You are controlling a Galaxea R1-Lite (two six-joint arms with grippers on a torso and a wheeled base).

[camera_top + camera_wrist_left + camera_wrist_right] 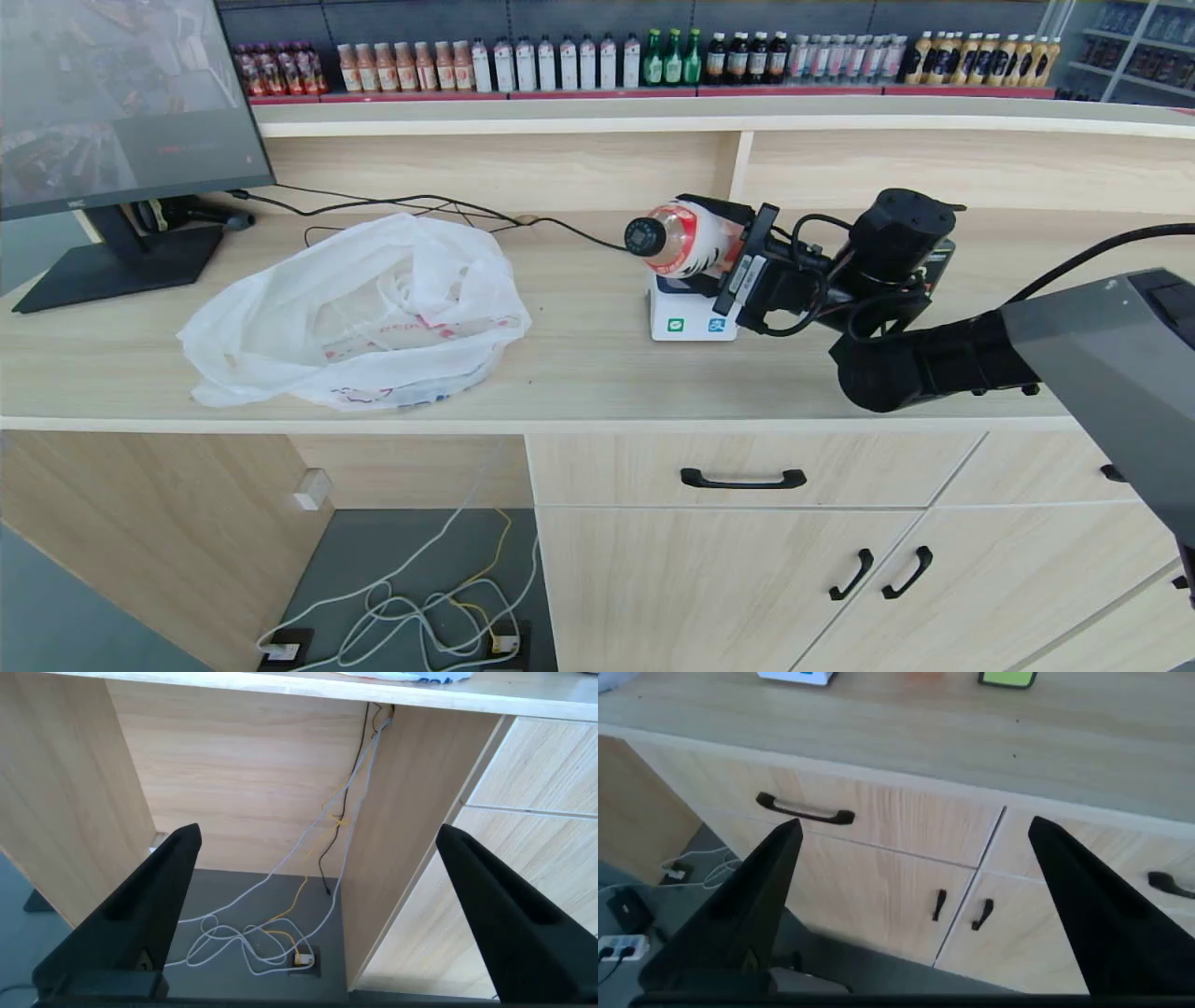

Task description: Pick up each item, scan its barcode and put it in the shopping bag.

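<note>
While the right gripper (728,241) pinches a red-and-white plastic bottle (677,238) above the white box scanner (686,322), scanning seems underway; next, carry it leftward into the white plastic shopping bag (373,308).

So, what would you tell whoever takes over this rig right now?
Left gripper: open, empty, in front of the counter, higher than its top.
Right gripper: shut on the bottle, held sideways just above the scanner. The right wrist view disagrees: fingers apart, nothing between them. Check the grip.
Bag: open on the counter, left of the scanner; contents unclear.
Done: bottle picked up and brought to the scanner.
Left: confirm the scan, bag the bottle, then perhaps the green thing on the counter.
</note>
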